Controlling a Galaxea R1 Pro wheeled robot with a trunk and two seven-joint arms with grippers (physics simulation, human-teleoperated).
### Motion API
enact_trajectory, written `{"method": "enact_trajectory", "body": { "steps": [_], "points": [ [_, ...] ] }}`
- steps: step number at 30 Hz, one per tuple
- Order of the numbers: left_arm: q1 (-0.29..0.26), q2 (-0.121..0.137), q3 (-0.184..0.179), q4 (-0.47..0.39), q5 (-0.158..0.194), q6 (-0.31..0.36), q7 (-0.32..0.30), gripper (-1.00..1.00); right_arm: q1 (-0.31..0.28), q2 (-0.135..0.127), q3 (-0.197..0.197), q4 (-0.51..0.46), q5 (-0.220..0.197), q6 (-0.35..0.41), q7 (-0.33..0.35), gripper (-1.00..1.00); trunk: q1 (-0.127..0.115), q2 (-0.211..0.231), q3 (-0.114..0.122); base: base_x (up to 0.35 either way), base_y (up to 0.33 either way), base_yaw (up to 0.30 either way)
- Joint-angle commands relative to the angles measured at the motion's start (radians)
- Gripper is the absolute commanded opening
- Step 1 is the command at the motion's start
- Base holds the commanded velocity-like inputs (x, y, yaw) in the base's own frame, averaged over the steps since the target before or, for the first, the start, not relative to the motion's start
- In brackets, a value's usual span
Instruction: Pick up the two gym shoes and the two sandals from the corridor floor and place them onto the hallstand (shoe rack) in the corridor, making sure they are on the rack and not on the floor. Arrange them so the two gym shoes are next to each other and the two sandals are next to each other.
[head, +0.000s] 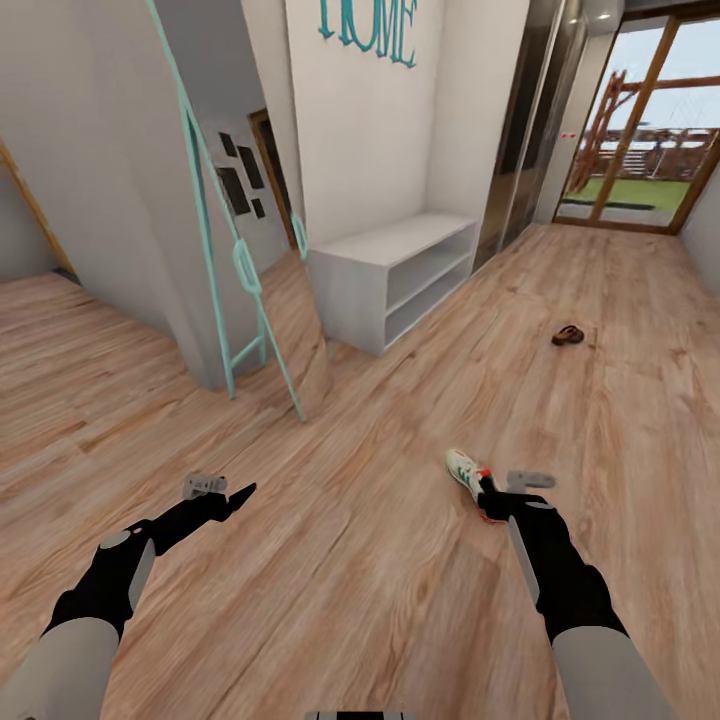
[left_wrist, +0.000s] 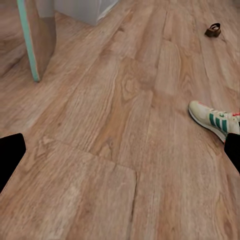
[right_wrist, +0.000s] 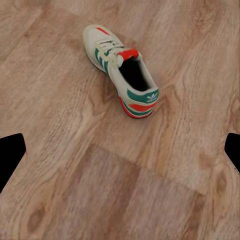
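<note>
The right gripper hangs open and empty just above the sneaker at lower centre-right. Best lower squarely over its heel opening before closing. The left gripper looks open, idle.

Matt wood-grain plank floor; smooth light-grey hallstand.
</note>
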Motion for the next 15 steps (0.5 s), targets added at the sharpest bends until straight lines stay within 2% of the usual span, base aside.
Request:
{"method": "enact_trajectory", "body": {
  "steps": [1,6,15],
  "points": [
    [-0.001,-0.001,0.005,-0.001,-0.009,0.001,-0.007,1.0,0.0,0.001,-0.002,-0.001,0.01,0.005,0.004,1.0,0.0,0.0,-0.001,0.291,-0.26,0.287],
    [-0.001,-0.001,0.005,-0.001,-0.009,0.001,-0.007,1.0,0.0,0.001,-0.002,-0.001,0.01,0.005,0.004,1.0,0.0,0.0,-0.001,0.288,-0.267,0.252],
    [-0.001,-0.001,0.005,-0.001,-0.009,0.001,-0.007,1.0,0.0,0.001,-0.002,-0.001,0.01,0.005,0.004,1.0,0.0,0.0,-0.001,0.284,-0.272,0.058]
  ]
}}
